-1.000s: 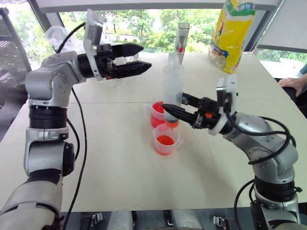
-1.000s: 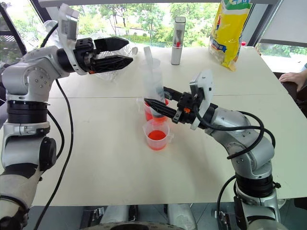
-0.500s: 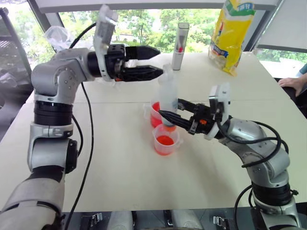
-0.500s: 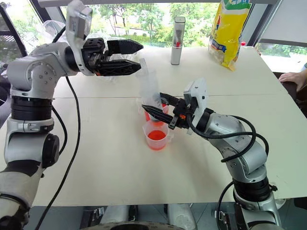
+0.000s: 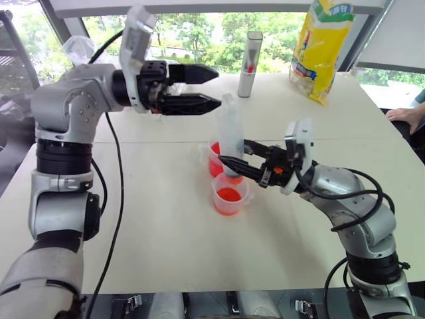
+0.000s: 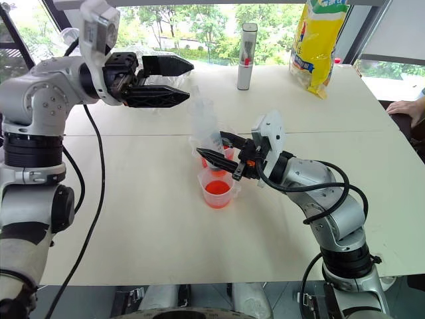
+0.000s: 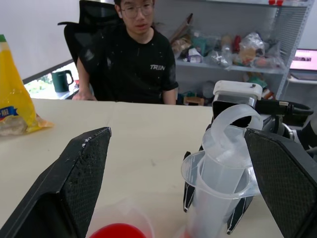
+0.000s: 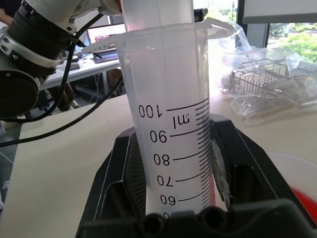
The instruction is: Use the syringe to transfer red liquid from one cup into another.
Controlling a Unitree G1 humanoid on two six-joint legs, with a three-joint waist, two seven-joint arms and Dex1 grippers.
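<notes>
The syringe [image 5: 230, 133] stands upright over two clear cups, and my right gripper [image 5: 233, 157] is shut on its lower barrel [image 8: 171, 129]. Its tip hangs at the rim of the nearer cup [image 5: 230, 197], which holds a shallow layer of red liquid [image 5: 228, 194]. The farther cup [image 5: 214, 158], right behind it, also holds red liquid. I cannot tell which cup is wider. My left gripper [image 5: 219, 88] is open, level, just left of the syringe's top. In the left wrist view the plunger ring [image 7: 233, 124] lies between the open fingers [image 7: 81, 168], touching neither.
A grey-white tube [image 5: 250, 63] and a yellow bag [image 5: 322, 46] stand at the table's far side. Clear plastic bags [image 5: 76, 50] lie at the far left. A person's hand [image 5: 405, 116] rests at the right edge, and the person [image 7: 133, 54] sits behind the table.
My left gripper has swung to the right, bringing its open fingers close to the syringe's top. The syringe and right gripper have shifted slightly left over the cups.
</notes>
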